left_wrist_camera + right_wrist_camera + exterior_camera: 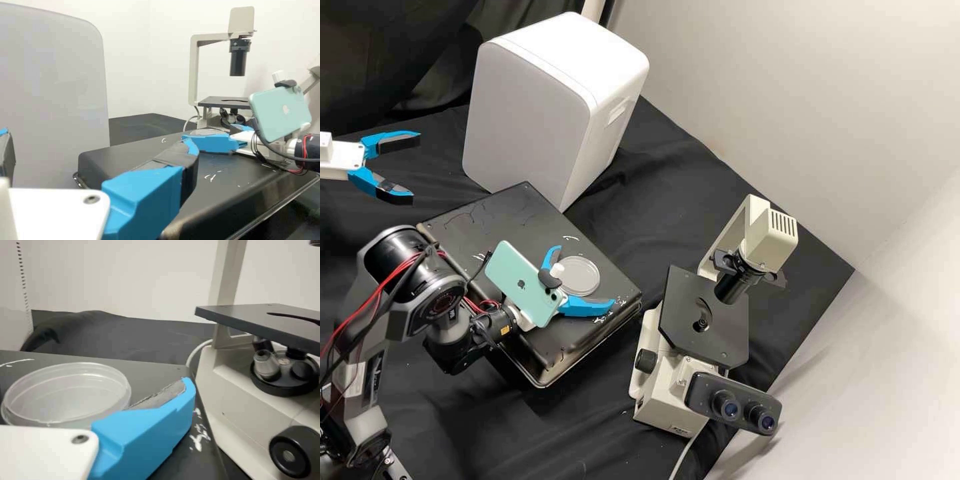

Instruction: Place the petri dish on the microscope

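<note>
A clear round petri dish point(579, 276) point(65, 392) lies flat on a black raised platform point(513, 220). My right gripper point(583, 277) is open and straddles the dish, one blue finger point(150, 425) close beside its rim. The microscope point(707, 333) stands to the right of the platform, and its black stage point(703, 313) point(265, 322) is bare. My left gripper point(387, 167) hangs open at the far left over the bench, holding nothing. In the left wrist view its own finger point(145, 200) points towards the platform, the right gripper's finger point(210, 142) and the microscope point(225, 75).
A tall white box point(547, 100) point(50, 95) stands just behind the platform. A pale green phone point(523, 283) is mounted on the right arm's wrist. A white wall borders the bench on the right, close behind the microscope.
</note>
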Tool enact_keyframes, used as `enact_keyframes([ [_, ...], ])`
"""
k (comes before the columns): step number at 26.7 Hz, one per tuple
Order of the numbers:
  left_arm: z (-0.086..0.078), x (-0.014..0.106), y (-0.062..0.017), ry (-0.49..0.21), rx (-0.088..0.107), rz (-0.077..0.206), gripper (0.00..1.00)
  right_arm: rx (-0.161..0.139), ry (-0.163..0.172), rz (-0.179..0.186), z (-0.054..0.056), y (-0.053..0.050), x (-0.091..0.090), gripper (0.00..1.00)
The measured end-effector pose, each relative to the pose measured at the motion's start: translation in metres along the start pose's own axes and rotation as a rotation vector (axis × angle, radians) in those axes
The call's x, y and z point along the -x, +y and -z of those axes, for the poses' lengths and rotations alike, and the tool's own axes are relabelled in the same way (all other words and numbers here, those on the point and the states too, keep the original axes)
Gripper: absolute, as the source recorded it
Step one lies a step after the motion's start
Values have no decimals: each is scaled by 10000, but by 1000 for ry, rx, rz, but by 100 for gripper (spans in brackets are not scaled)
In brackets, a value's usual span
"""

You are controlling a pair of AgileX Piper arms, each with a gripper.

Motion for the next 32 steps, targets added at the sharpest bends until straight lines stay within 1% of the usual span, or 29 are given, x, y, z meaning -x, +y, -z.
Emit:
enact_keyframes([
  [4,0,0,0,0,0,0,100,1,5,5,5,-23,-36,100],
  [7,0,0,0,0,0,0,100,1,3,10,-3,-38,-49,100],
  [11,0,0,0,0,0,0,100,1,3,9,-7,-42,-61,100],
  [12,0,0,0,0,0,0,100,1,5,7,-5,-40,-61,0],
  [32,-8,-1,-2,-5,0,1,100,1,5,7,-5,-40,-61,0],
])
